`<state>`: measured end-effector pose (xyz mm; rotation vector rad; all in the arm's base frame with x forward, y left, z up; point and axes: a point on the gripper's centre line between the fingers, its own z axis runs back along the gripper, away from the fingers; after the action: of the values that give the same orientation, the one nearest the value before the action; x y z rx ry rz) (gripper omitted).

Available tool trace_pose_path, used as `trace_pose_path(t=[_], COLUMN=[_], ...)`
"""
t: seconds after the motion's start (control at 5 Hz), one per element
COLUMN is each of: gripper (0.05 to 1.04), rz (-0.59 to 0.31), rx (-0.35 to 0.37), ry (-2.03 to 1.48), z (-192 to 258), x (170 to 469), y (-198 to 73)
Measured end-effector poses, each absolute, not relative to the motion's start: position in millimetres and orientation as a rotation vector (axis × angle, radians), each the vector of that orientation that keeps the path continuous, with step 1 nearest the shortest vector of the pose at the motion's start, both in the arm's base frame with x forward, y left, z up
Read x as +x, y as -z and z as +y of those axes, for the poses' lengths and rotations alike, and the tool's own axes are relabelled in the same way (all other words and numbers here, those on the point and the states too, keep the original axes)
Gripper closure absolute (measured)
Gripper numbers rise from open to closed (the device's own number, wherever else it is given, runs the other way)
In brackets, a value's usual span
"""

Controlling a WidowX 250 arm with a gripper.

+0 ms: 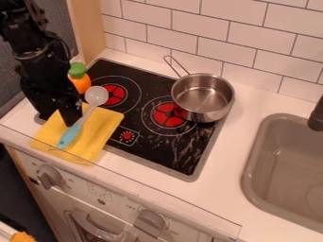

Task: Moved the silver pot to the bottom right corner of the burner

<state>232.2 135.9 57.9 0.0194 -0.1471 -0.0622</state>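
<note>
Your gripper (71,121) hangs down at the left of the view, over the yellow cloth (99,134) and just beside the spoon (96,96). From this angle you cannot tell whether it is released or clenched. The black arm (39,54) comes in from the upper left.

Your silver pot (200,97) stands upright at the right rear of the black stovetop (161,149), well apart from the gripper. It covers the upper right part of the burner (168,115) with the larger red centre, and its looped handle points away to the upper left, toward the tiled wall (197,21).

The cloth lies over the near left corner of the stovetop and onto the counter (221,189). The spoon's blue handle rests on it, while the pale grey bowl of the spoon reaches past the cloth toward the left burner (115,96). Behind the gripper, at the stovetop's left edge, you have an orange toy with a green top (80,80). A small red mark (127,136) sits between the cloth and the larger burner. To your right is the grey sink (254,158), with a dark faucet (317,117) at the view's edge. Knobs (150,222) line the stove front below.
</note>
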Motion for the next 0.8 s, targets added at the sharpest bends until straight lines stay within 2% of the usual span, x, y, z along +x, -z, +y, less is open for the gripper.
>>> trace_pose_path(t=[0.2,0.6,0.8], gripper=[0.083,0.083,0.083], rz=[-0.128,-0.155,-0.156], rx=[0.001,-0.037,-0.054], ry=[0.066,0.311,0.419], z=[130.6,31.8,-19.6], x=[231.6,265.8,295.6], y=[-51.6,-64.1,-60.1])
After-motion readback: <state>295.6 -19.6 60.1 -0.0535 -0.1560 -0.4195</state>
